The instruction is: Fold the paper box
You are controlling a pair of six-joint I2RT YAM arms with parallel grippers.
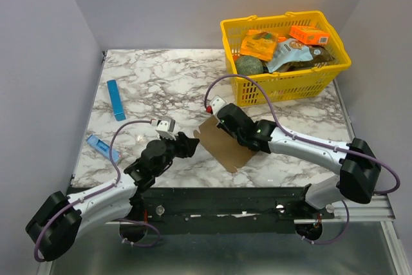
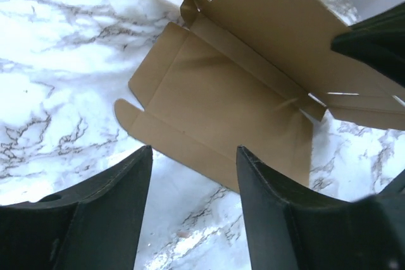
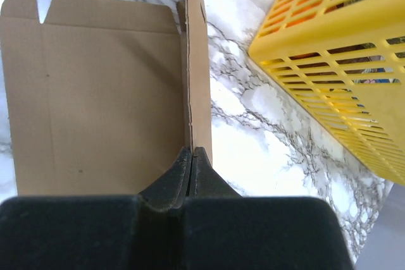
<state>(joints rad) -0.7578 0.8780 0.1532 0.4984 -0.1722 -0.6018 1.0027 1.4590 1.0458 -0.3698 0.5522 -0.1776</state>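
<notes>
The paper box (image 1: 224, 148) is a brown cardboard sheet lying part-unfolded on the marble table, one long flap standing upright. My right gripper (image 1: 217, 122) is shut on that upright flap; in the right wrist view its fingers (image 3: 192, 151) pinch the flap's edge, with the flat panel (image 3: 107, 93) to the left. My left gripper (image 1: 193, 141) stands open just off the sheet's left side. The left wrist view has its fingertips (image 2: 193, 150) apart over bare marble, the box's near edge (image 2: 215, 99) right beyond them and nothing between them.
A yellow basket (image 1: 291, 85) with orange printed boxes (image 1: 309, 34) and other packets stands at the back right, close to the right arm (image 3: 335, 49). A thin blue strip (image 1: 116, 99) lies at the left, and a smaller blue item (image 1: 102, 147) sits near the left edge.
</notes>
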